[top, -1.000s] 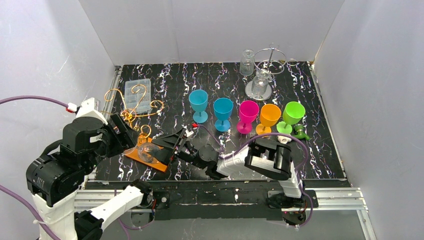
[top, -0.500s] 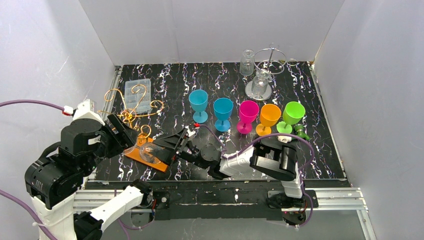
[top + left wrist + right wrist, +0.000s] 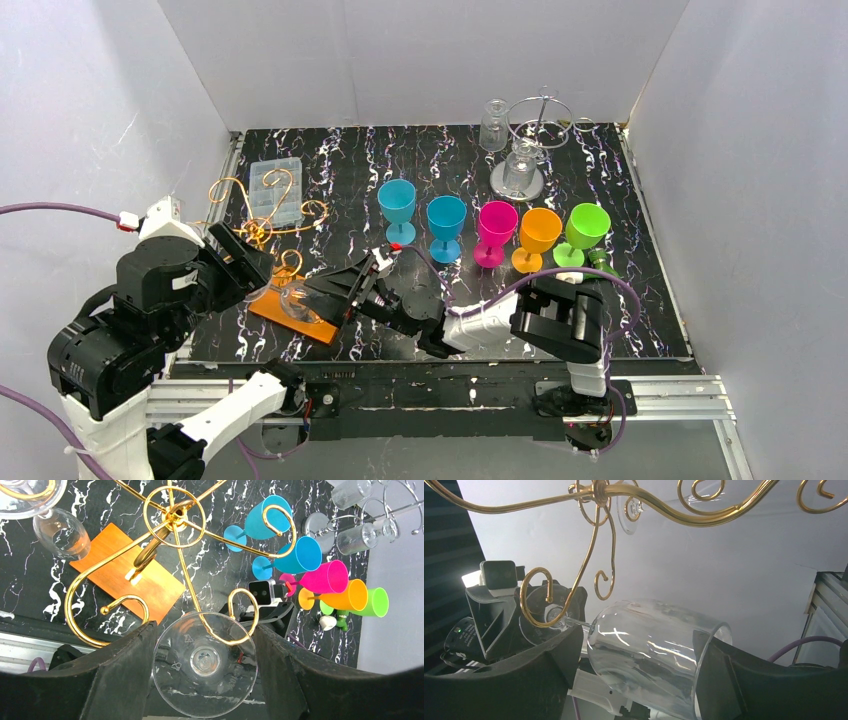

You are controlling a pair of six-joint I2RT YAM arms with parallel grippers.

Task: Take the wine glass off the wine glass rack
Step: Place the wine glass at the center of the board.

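A gold wire rack [image 3: 262,222] stands on an orange base [image 3: 300,325] at the left front. A clear wine glass [image 3: 297,300] hangs tilted from one hook. In the left wrist view its round foot [image 3: 205,662] sits between my left gripper's [image 3: 205,677] fingers, touching both, with the gold hook [image 3: 240,620] around the stem. In the right wrist view its bowl [image 3: 649,665] lies sideways between my right gripper's [image 3: 639,672] fingers, which are closing on its sides. My left gripper [image 3: 248,268] and right gripper [image 3: 335,292] face each other across the glass.
A second clear glass [image 3: 60,530] hangs on another hook. Several coloured goblets [image 3: 497,228] stand in a row mid-table. A silver rack [image 3: 535,125] with clear glasses is at the back right. A clear plastic box [image 3: 273,190] lies behind the gold rack.
My left arm has shifted slightly left and up. My right arm's elbow has swung right while its gripper stayed at the bowl. The glass has moved only a little.
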